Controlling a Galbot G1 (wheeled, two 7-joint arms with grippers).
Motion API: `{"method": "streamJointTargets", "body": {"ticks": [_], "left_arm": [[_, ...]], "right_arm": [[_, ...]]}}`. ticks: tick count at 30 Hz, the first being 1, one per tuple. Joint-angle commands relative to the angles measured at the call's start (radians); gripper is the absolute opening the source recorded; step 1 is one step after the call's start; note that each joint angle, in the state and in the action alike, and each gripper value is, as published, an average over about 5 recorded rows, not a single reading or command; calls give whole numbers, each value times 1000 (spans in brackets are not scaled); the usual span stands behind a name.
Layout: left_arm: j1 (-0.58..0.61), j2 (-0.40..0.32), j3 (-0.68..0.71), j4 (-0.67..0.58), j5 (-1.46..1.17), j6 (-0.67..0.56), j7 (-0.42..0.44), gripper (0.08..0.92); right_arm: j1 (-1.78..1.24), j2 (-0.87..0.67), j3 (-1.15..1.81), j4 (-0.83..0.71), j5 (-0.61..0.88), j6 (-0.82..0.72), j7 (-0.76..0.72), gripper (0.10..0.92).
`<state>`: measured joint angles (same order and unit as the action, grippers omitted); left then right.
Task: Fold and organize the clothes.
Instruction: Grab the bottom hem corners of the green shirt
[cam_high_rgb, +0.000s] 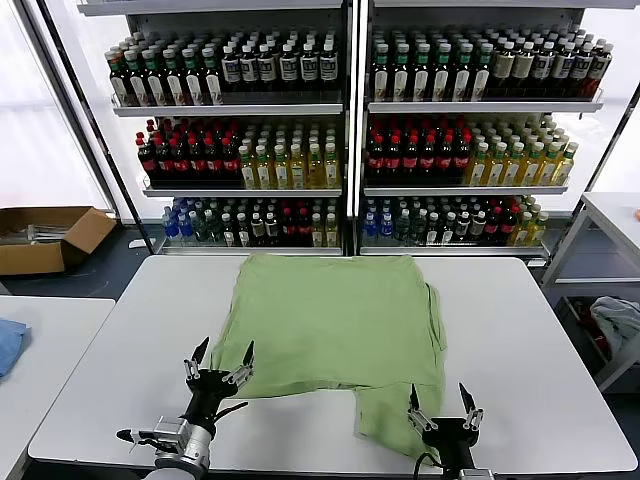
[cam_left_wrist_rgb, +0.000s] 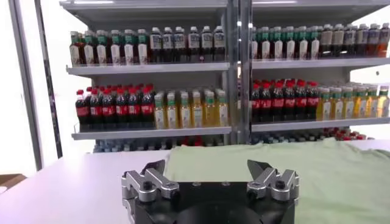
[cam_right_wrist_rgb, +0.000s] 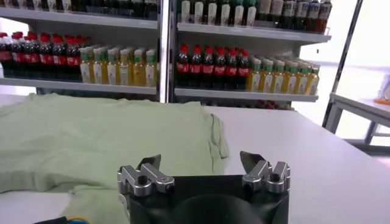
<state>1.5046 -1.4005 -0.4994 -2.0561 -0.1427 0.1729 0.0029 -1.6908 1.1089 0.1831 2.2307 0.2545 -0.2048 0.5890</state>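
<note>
The light green polo shirt lies spread flat on the white tabletop, roughly centred, running from the far edge by the drink shelves down toward the robot. No collar or buttons show from here, so it looks to be lying face down. One part, probably a sleeve, hangs lower on the robot's right, reaching almost to the near edge.

Here's the relation that matters: both arms sit at the shirt's near hem, one at each side. The left gripper hovers at the near left corner of the fabric, jaws spread wide, nothing between them. In the left wrist view the left gripper points straight across the tabletop, with the green cloth starting just ahead and off to one side. The right gripper is just beside the low sleeve, also wide and empty; in its own view the right gripper has cloth ahead and off to the left.

Judging by this, folding hasn't started. The right arm seems nearer its cloth; the left still needs a short reach inward. Both forearms come in low from the near edge, fingers aimed away from the robot, a ready stance for pinching the hem.
</note>
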Motion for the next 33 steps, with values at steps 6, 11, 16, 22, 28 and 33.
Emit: {"method": "streamJointTargets", "body": {"ticks": [6,11,16,22,28,33], "left_arm": [[5,47,-22,-6,-72,127,2,823],[15,78,-26,2,-103,205,0,823],[13,101,-34,14,-105,255,6,823],[-10,128,-52,78,-126,258,10,823],[-20,142,-54,122,-135,255,14,823],[-24,150,-52,144,-157,255,17,823]], "right_arm": [[-56,-5,-75,51,99,-69,87,823],[-78,8,-81,53,102,-68,105,823],[-103,17,-81,57,96,-68,116,823],[-109,45,-91,30,90,-69,123,823],[-109,67,-96,8,90,-74,136,823],[-94,79,-95,-7,90,-75,137,823]]}}
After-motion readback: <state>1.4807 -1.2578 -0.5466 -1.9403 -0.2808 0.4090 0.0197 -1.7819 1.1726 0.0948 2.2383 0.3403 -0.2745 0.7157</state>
